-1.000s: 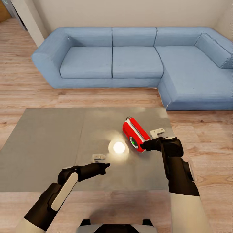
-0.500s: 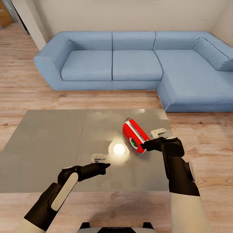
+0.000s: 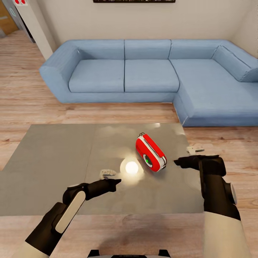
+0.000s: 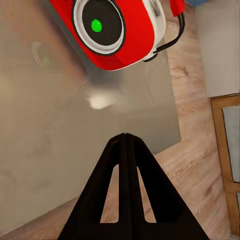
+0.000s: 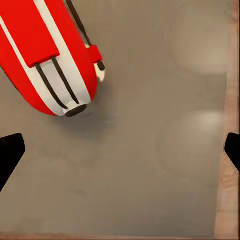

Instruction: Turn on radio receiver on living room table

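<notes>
Radio receiver (image 3: pixel 151 152) lies on the grey table (image 3: pixel 46 168), in its right half, past the seam. In the head view its long axis runs diagonally, from far-left to near-right, and the round dial face with a green dot looks toward the robot and a little left. A bright lamp reflection (image 3: pixel 131 167) sits just beside it on the glossy top. The right gripper (image 3: pixel 178 162) is near the radio's right end, apart from it, close to the right table edge; its fingers cannot be judged in this view. The left gripper (image 3: pixel 116 181) hangs over the near middle of the table, well apart from the radio. Wide free table surface lies to the left. The blue sofa (image 3: pixel 150 75) stands behind, with wooden floor between.

In the left wrist view, the left gripper (image 4: pixel 125 137) has its fingers closed together, pointing to the dial face (image 4: pixel 97 25).

In the right wrist view, the right fingers (image 5: pixel 9 152) are spread wide open, empty, with the radio's top handle side (image 5: pixel 50 55) ahead.
</notes>
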Tool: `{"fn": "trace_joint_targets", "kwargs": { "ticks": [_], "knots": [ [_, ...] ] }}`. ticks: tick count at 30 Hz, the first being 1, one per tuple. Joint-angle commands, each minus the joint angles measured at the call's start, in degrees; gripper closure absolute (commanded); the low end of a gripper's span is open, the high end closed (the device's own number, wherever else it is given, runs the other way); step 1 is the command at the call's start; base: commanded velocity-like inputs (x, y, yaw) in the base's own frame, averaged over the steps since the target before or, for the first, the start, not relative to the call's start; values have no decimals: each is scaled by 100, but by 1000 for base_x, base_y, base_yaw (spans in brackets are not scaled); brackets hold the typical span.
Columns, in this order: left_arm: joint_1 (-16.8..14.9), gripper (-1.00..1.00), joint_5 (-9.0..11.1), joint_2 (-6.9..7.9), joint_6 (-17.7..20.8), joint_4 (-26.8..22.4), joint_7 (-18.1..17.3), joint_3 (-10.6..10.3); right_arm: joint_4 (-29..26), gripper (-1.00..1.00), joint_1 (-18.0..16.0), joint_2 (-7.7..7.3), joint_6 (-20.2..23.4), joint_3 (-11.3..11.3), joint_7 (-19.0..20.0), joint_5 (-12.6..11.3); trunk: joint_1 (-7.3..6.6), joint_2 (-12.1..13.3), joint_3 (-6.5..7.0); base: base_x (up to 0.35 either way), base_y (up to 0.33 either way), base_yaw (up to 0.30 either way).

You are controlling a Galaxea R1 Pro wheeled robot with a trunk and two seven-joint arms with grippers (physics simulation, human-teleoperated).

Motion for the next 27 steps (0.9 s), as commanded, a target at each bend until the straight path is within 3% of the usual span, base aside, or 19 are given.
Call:
{"fn": "trace_joint_targets", "kwargs": {
  "ticks": [1, 4, 8, 11, 14, 18, 19, 23, 25, 27],
  "knots": [
    [0, 100, 4, 15, 3, -7, 0, 0, 1, -100, 0, -36, 2, -11, 11, -9, 0, 0, 9, 0, 0, 0],
    [0, 100, 14, 58, 10, -3, -1, 1, 3, -100, 22, -141, 2, -67, 53, -19, 0, 0, 36, 0, 0, 0],
    [3, 100, -9, 139, 7, 28, -1, -10, 7, -100, 238, -268, -55, -489, 80, -18, 0, 0, 72, 0, 0, 0],
    [33, 100, 32, 528, -31, 88, -1, -21, 19, -100, 523, -497, -503, -1025, 92, 3, 0, 0, 98, 0, 0, 0],
    [286, 100, 41, 756, -60, 104, 2, -24, 27, -100, 878, -736, -861, -1517, 122, 8, 0, 0, 125, 0, 0, 0],
    [651, 100, 1, 814, -78, 178, 15, -26, 30, -100, 1325, -811, -1133, -1916, 137, 5, 0, 0, 161, 0, 0, 0],
    [869, 100, -12, 828, -89, 352, 27, -31, 30, -100, 1607, -813, -1333, -2132, 140, 3, 0, 0, 170, 0, 0, 0],
    [1163, 100, -51, 836, -174, 926, 46, -35, 93, -100, 2037, -780, -1634, -2533, 148, 9, 0, 0, 205, 0, 0, 0],
    [1238, 100, -126, 831, -614, 1388, 26, -80, 392, -100, 2222, -769, -1847, -2691, 149, 4, 0, 0, 223, 0, 0, 0],
    [1265, 100, -169, 827, -1031, 1814, 10, -281, 813, -100, 2291, -776, -2082, -2861, 145, 3, 0, 0, 241, 0, 0, 0]
  ]
}}
